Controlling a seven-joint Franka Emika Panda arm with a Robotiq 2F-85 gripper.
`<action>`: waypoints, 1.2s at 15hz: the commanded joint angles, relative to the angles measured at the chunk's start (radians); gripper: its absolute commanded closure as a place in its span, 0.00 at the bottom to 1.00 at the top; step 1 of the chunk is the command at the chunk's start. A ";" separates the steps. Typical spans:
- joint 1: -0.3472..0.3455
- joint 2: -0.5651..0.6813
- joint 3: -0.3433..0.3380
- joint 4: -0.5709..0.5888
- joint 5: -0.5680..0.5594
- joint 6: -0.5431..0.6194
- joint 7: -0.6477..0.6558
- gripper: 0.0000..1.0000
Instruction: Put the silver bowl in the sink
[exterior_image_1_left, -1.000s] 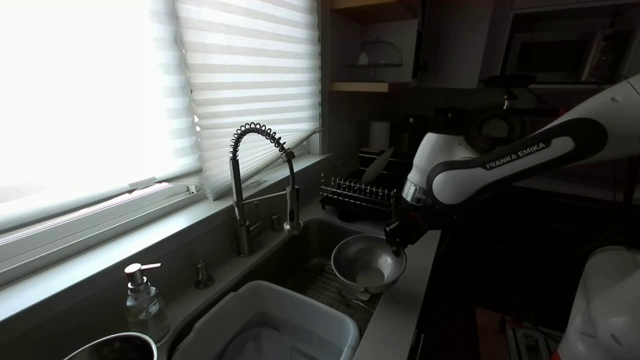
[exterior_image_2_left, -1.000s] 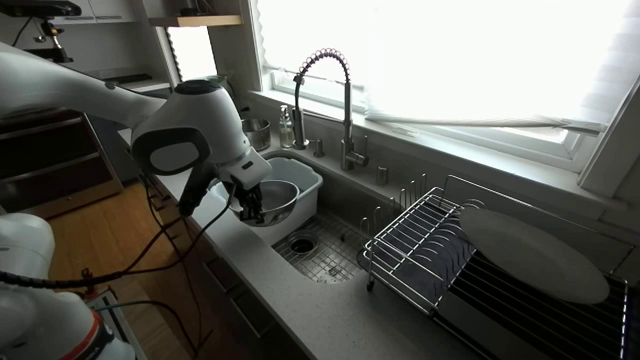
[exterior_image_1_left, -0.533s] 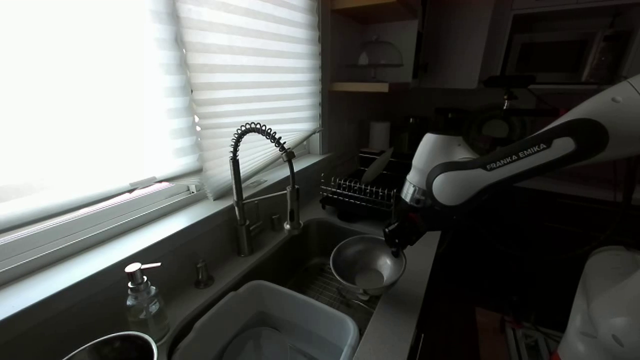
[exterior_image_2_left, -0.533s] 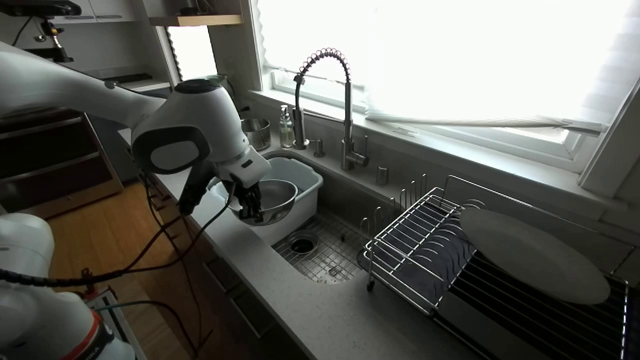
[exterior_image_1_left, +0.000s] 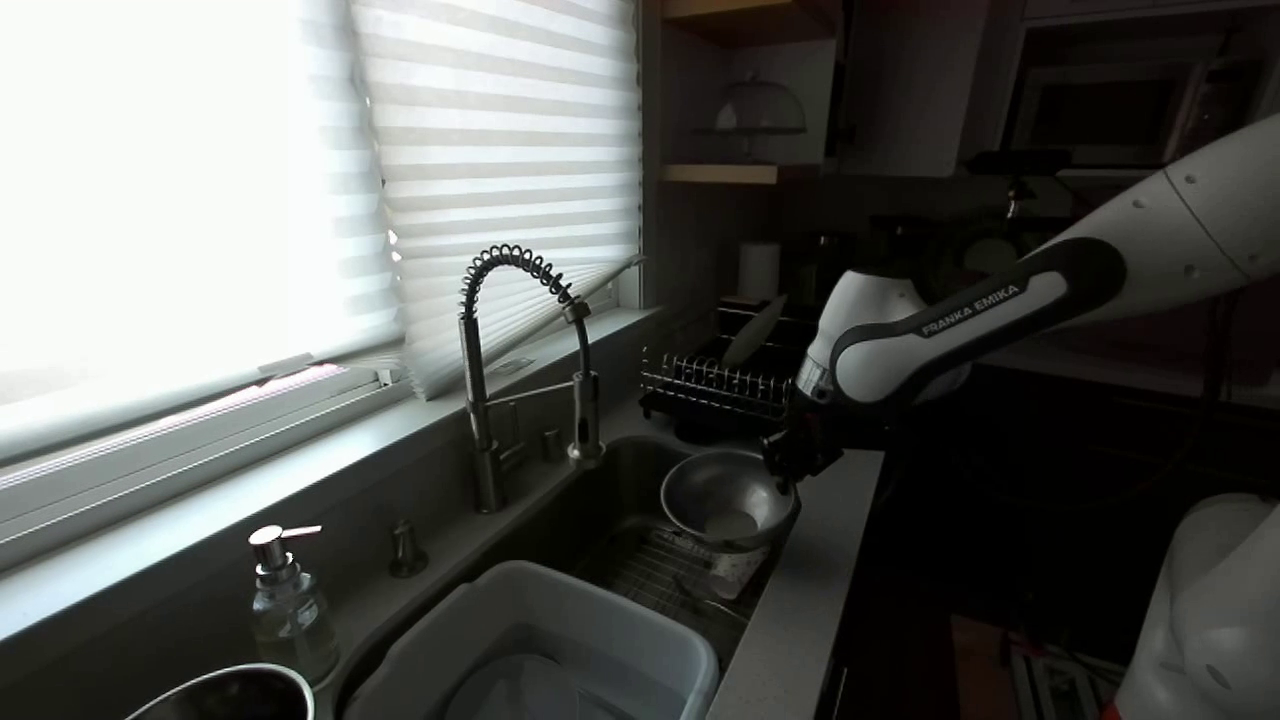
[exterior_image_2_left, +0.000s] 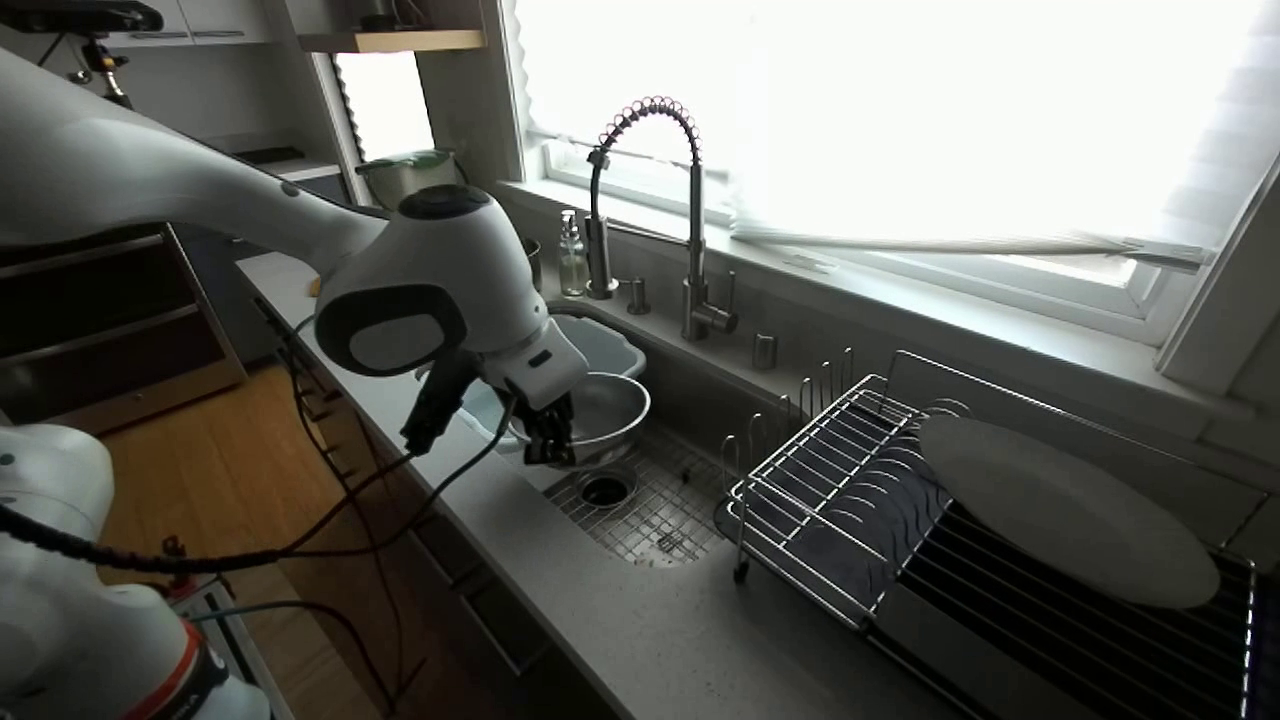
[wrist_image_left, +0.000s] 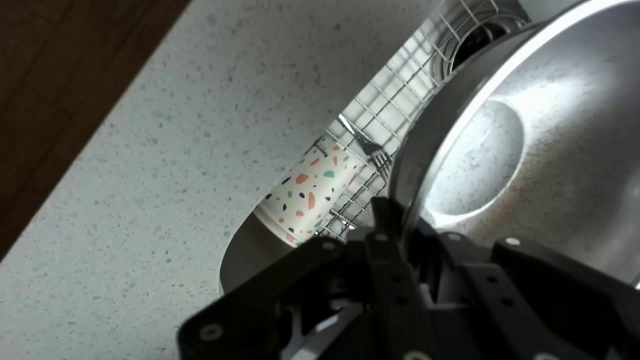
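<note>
The silver bowl (exterior_image_1_left: 725, 505) is held in the air over the sink (exterior_image_1_left: 630, 480), tilted slightly. It also shows in an exterior view (exterior_image_2_left: 612, 412) and fills the right of the wrist view (wrist_image_left: 560, 165). My gripper (wrist_image_left: 405, 225) is shut on the bowl's near rim, one finger inside and one outside. The gripper shows dark at the bowl's counter side in both exterior views (exterior_image_1_left: 785, 478) (exterior_image_2_left: 552, 455). The sink's floor with its wire grid and drain shows below the bowl (exterior_image_2_left: 655, 510). The bowl looks empty inside.
A white tub (exterior_image_1_left: 650, 640) fills the near part of the sink. A patterned cup (wrist_image_left: 312, 187) and a fork (wrist_image_left: 370, 146) lie on the grid. The tap (exterior_image_2_left: 697, 230) stands behind the sink. A dish rack (exterior_image_2_left: 870, 500) with a plate stands beside it.
The gripper and bowl have moved along the sink toward the dish rack, away from the tub. More of the cup shows below the bowl. The grip on the rim is the same.
</note>
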 joint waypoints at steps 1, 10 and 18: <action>0.021 0.213 -0.058 0.144 0.031 0.039 -0.041 0.98; 0.087 0.583 -0.052 0.436 0.236 0.040 -0.236 0.98; 0.068 0.812 0.004 0.602 0.295 0.059 -0.343 0.98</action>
